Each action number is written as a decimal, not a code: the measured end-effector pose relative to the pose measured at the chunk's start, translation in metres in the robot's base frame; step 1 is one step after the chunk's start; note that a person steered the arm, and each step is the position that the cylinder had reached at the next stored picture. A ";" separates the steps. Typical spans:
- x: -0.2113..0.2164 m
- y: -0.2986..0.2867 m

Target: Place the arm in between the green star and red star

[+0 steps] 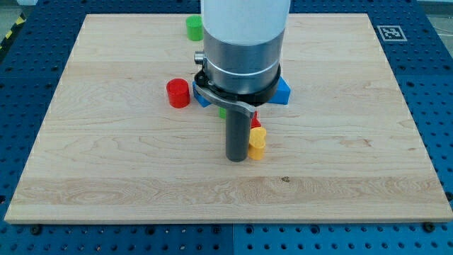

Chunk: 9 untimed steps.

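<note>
One dark rod, my tip (236, 160) beside yellow block (257, 142).

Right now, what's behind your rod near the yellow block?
Behind my tip, slivers of a green block and a red block show above the yellow block. Their shapes are covered by the arm.

Our pale wooden worktop (106, 163) carries a red cylinder (178, 93), a green cylinder (193, 27) near the view's top, a yellow block (257, 142), and blue blocks (283, 91) mostly hidden behind the arm
</note>
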<state>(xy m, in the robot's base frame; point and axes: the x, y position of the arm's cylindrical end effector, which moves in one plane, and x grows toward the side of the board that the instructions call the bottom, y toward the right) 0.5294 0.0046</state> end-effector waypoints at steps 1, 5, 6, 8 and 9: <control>-0.015 -0.035; -0.073 0.005; -0.073 0.025; -0.068 0.045; -0.067 0.058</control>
